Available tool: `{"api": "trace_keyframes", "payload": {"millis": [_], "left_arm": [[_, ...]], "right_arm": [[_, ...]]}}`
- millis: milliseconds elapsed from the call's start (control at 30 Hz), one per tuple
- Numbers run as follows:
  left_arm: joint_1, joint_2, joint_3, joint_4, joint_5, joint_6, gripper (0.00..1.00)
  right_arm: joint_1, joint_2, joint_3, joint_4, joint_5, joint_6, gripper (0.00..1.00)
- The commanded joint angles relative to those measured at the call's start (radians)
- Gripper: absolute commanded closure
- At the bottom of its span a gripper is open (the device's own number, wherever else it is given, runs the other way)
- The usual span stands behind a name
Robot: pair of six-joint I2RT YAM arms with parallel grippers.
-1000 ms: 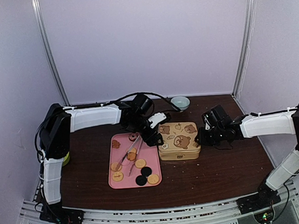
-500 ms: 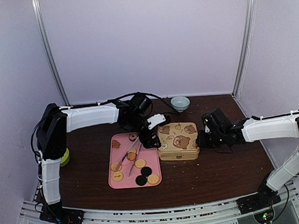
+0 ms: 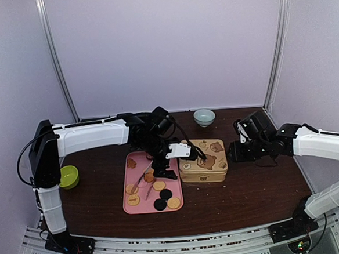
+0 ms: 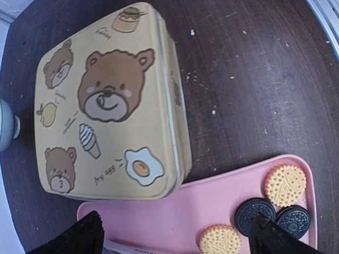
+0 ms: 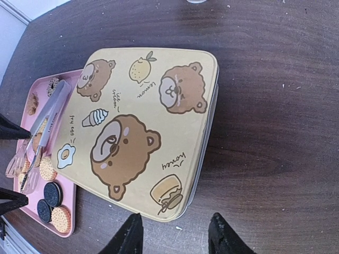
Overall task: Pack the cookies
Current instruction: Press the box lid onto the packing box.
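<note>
The cookies (image 3: 158,186) lie on a pink tray (image 3: 172,182): tan rounds and two black ones. In the left wrist view I see a tan cookie (image 4: 285,184), two black ones (image 4: 254,216) and another tan one (image 4: 220,241). My left gripper (image 3: 162,169) hovers over the tray's right side beside the tin, open and empty (image 4: 175,244). My right gripper (image 3: 230,152) is open and empty at the tin's right edge, its fingertips (image 5: 130,236) clear of the tin. The cookies also show in the right wrist view (image 5: 60,218).
The gold bear tin (image 3: 202,159) stands shut right of the tray, touching it (image 4: 106,106) (image 5: 143,127). Clear tongs (image 3: 148,170) lie on the tray (image 5: 50,114). A pale blue bowl (image 3: 203,116) sits at the back, a green bowl (image 3: 67,176) at the left.
My left gripper has moved nearer and up over the tray's right side. My right arm has shifted a little right, its wrist raised. The tin and the cookies have not moved.
</note>
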Motion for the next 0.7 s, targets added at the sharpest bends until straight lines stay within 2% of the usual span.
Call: {"api": "trace_keyframes", "payload": {"millis": [0, 100, 267, 467, 667], "left_arm": [[-0.038, 0.035, 0.002, 0.030, -0.048, 0.108, 0.02], [-0.054, 0.075, 0.046, 0.051, -0.095, 0.113, 0.05], [-0.090, 0.082, 0.007, 0.166, -0.201, 0.137, 0.13], [-0.128, 0.082, -0.078, 0.310, -0.327, 0.185, 0.16], [-0.154, 0.089, -0.121, 0.395, -0.375, 0.179, 0.17]], "right_arm": [[-0.004, -0.028, 0.016, -0.053, 0.042, -0.042, 0.57], [-0.013, -0.050, 0.008, -0.051, 0.051, -0.034, 0.58], [-0.025, -0.092, -0.016, -0.020, 0.057, -0.019, 0.59], [-0.027, -0.090, -0.029, -0.001, 0.041, -0.021, 0.60], [-0.028, -0.093, -0.022, -0.013, 0.044, -0.049, 0.61]]}}
